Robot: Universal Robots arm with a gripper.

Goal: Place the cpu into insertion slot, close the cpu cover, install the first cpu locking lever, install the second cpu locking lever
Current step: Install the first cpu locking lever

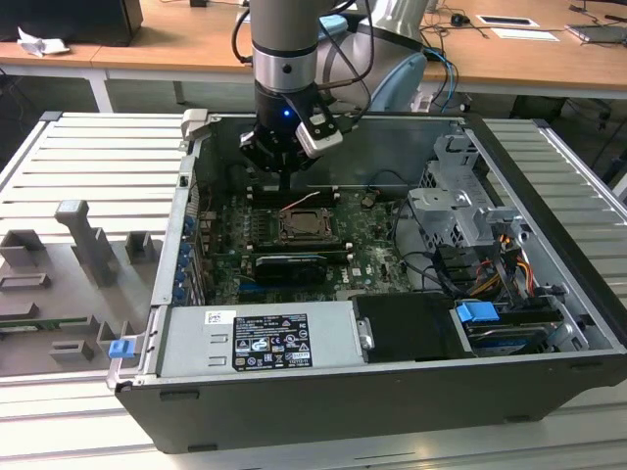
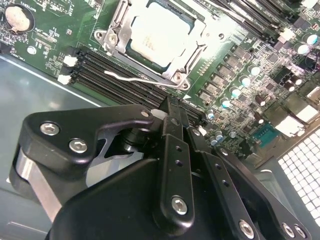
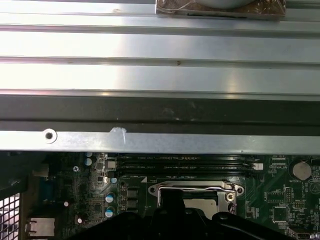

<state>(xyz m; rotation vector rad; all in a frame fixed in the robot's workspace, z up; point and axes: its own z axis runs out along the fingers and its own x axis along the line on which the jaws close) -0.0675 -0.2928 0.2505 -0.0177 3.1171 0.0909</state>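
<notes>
Gripper [image 2: 171,107], jaws pressed together on nothing, is hovering just beside the insertion slot [image 2: 145,61], where the cpu [image 2: 162,32] is sitting (the cpu cover [image 2: 114,31] lying over it).

Your cpu [image 2: 162,35] lies flat, pale face up, in the insertion slot [image 2: 142,61]; the silver cpu cover [image 2: 117,27] is down around it.
</notes>
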